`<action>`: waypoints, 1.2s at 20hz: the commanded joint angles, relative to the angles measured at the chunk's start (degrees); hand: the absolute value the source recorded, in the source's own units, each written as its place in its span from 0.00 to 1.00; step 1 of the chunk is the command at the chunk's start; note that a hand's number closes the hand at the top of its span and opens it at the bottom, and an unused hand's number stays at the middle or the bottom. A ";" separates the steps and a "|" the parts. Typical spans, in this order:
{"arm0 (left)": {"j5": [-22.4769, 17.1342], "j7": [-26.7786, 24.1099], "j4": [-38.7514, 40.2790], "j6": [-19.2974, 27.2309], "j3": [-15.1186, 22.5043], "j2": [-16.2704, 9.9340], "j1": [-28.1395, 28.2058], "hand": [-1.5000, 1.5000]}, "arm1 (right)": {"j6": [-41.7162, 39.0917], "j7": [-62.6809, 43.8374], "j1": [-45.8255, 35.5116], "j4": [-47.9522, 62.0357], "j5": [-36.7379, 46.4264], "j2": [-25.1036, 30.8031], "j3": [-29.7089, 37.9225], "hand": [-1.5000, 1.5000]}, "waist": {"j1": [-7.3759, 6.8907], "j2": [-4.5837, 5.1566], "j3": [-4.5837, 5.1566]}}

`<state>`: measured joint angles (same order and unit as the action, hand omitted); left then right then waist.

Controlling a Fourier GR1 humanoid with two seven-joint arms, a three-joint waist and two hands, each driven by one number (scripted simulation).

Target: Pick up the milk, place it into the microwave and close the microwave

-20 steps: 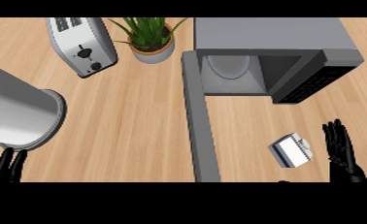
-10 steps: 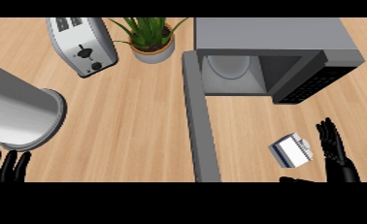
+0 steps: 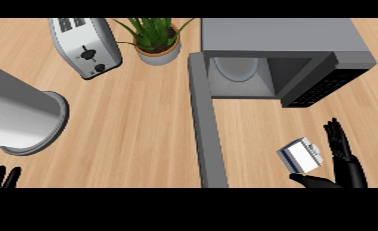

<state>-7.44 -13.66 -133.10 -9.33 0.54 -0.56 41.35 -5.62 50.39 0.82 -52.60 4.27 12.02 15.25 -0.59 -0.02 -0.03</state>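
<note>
**Right robot hand beside the milk**

The right robot hand (image 3: 345,162) is spread wide, fingers straight, thumb out, with the milk carton (image 3: 300,154) lying on the wooden surface (image 3: 140,120) just to its left. Up ahead, the microwave (image 3: 284,57) gapes, door (image 3: 204,120) swung open. Left robot hand (image 3: 9,177) barely shows.

Cut-offs and hidden parts at the counter's edges

The left hand (image 3: 9,177) is showing only as fingertips at the lower left corner — its forearm is lying out of view. The right hand (image 3: 341,161) is being cropped at the wrist by the lower edge. The steel cylinder (image 3: 26,117) is running off the left edge. The microwave (image 3: 284,40) is being clipped along the top — its open door (image 3: 207,125) is running out at the bottom. The milk's (image 3: 300,154) label is too small to read.
</note>
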 commanded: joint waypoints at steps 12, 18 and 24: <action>3.09 -2.34 2.42 3.06 3.73 0.55 0.00 0.00 | -7.64 13.15 -11.46 28.48 1.57 4.35 0.55 0.00 | -0.34 0.12 -0.08; -1.76 0.11 2.07 0.31 -1.83 -0.57 -1.74 0.00 | -4.52 18.26 -11.29 31.48 1.03 3.24 1.73 0.00 | -0.17 0.15 -0.10; 0.50 -0.55 2.22 0.67 0.71 0.52 -0.71 0.00 | -10.71 15.14 -13.58 29.30 -2.67 1.72 2.59 1.00 | -0.07 0.06 -0.08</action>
<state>-7.27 -14.35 -131.07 -8.50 0.43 -0.61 39.97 -9.12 59.11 -12.45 -24.00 3.65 14.43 16.99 -0.70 0.08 -0.08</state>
